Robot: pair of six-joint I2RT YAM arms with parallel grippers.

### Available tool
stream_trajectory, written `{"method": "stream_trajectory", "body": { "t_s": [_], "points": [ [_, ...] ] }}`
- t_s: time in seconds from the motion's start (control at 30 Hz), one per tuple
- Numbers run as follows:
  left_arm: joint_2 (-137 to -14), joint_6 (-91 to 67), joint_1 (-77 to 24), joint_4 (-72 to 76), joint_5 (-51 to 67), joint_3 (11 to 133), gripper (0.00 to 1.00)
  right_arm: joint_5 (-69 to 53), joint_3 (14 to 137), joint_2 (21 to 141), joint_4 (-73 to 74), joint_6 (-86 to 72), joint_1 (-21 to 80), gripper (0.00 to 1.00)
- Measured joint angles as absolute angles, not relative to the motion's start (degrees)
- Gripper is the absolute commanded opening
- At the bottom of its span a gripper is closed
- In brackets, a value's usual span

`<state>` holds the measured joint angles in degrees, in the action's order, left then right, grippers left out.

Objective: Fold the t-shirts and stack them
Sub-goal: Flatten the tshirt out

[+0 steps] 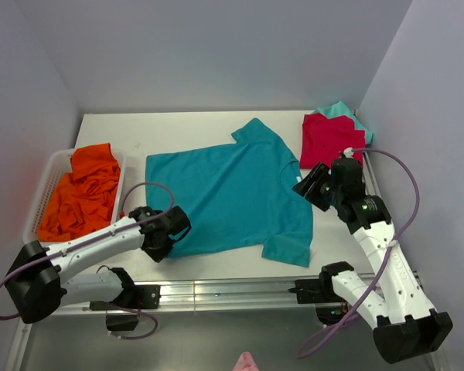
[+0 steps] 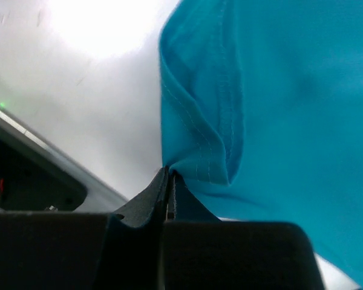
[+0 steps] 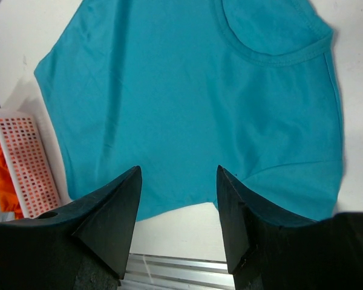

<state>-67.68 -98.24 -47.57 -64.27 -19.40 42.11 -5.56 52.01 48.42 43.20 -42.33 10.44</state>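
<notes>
Top view, teal-blue t-shirt (image 1: 232, 193): it is spread flat in the middle of the table (image 1: 178, 127), neck toward the right of the frame, so that it can be folded where it lies.
Top view, left gripper (image 1: 170, 236): it is set at the shirt's lower left corner, probably because a corner can be used to carry one edge across.
Top view, right gripper (image 1: 305, 185): it is held over the collar end at centre right, apart from the cloth as far as can be told.
Top view, finished stack: a folded red t-shirt (image 1: 329, 139) is laid on a light-teal t-shirt (image 1: 344, 110) at upper right, out of the folding space.
Top view, waiting pile: orange t-shirts (image 1: 85, 193) are heaped in the basket (image 1: 58, 158) at the left of the frame.
Left wrist view, grip: the jaws are pressed together on a pinch of the stitched hem (image 2: 199, 163) at lower centre. The cloth is puckered upward from the pinch, which suggests a firm hold.
Right wrist view, fingers: they are spread apart with nothing between them. The shirt is seen flat below, with its neckline (image 3: 260, 57) at upper right and the basket at lower left.
Judged step: the first fold is being set up, with one corner secured and the collar end not yet taken.
</notes>
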Motion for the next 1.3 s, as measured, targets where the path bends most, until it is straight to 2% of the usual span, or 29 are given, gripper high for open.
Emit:
{"method": "stream_trajectory", "body": {
  "t_s": [0.03, 0.07, 0.1, 0.13, 0.27, 0.3, 0.57, 0.63, 0.67, 0.7, 0.8, 0.83, 0.87, 0.93, 1.0, 1.3],
  "points": [
    [-67.0, -100.1, -49.0, -64.9, -19.0, 41.3, 0.17, -5.5, 51.5, 48.1, 43.3, -42.3, 10.7, 0.60],
    [-66.2, -102.0, -50.5, -65.4, -18.5, 40.5, 0.40, -5.5, 51.1, 47.8, 43.3, -42.3, 10.9, 0.60],
    [-65.4, -103.4, -51.7, -65.8, -17.8, 39.6, 0.54, -5.4, 50.7, 47.5, 43.4, -42.3, 11.2, 0.60],
    [-64.3, -105.6, -53.5, -66.6, -17.2, 38.6, 0.78, -5.4, 50.4, 47.2, 43.3, -42.3, 11.4, 0.60],
    [-61.8, -110.4, -59.0, -69.0, -15.4, 36.3, 0.94, -5.4, 49.9, 47.0, 43.3, -42.3, 12.1, 0.60],
    [-61.5, -111.0, -60.6, -70.0, -15.2, 36.3, 0.94, -5.4, 49.8, 47.0, 43.3, -42.3, 12.3, 0.60],
    [-62.5, -112.9, -64.8, -75.0, -19.4, 44.4, 0.88, -5.7, 49.8, 47.0, 43.1, -42.3, 12.6, 0.59],
    [-64.3, -113.3, -64.8, -75.3, -21.3, 47.0, 0.87, -6.1, 49.8, 47.0, 42.7, -42.4, 12.6, 0.50],
    [-65.6, -113.3, -64.6, -75.3, -22.4, 48.4, 0.82, -6.6, 49.8, 47.2, 42.5, -42.5, 12.6, 0.45],
    [-66.8, -113.4, -64.1, -75.0, -23.3, 49.4, 0.78, -7.1, 49.8, 47.6, 42.0, -42.4, 12.6, 0.27],
    [-70.9, -109.8, -59.8, -70.8, -24.8, 51.6, 0.49, -9.6, 50.0, 51.3, 40.6, -42.4, 12.6, 0.00],
    [-72.1, -108.1, -58.1, -69.2, -25.3, 52.2, 0.39, -10.5, 50.6, 53.4, 40.5, -42.1, 12.6, 0.00],
    [-73.5, -105.8, -56.2, -67.9, -25.7, 53.2, 0.23, -11.2, 51.5, 55.4, 40.5, -42.0, 12.6, 0.00],
    [-76.5, -100.7, -52.0, -65.3, -26.4, 56.3, 0.06, -12.0, 54.1, 61.5, 40.3, -41.2, 12.6, 0.00],
    [-79.2, -95.9, -48.1, -63.0, -27.2, 59.9, 0.00, -12.3, 57.5, 68.0, 40.3, -40.0, 12.8, 0.00],
    [-94.0, -74.4, -27.8, -51.3, -25.9, 73.3, 0.00, -13.3, 79.6, 93.4, 40.2, -36.1, 12.8, 0.00]
  ]
}}
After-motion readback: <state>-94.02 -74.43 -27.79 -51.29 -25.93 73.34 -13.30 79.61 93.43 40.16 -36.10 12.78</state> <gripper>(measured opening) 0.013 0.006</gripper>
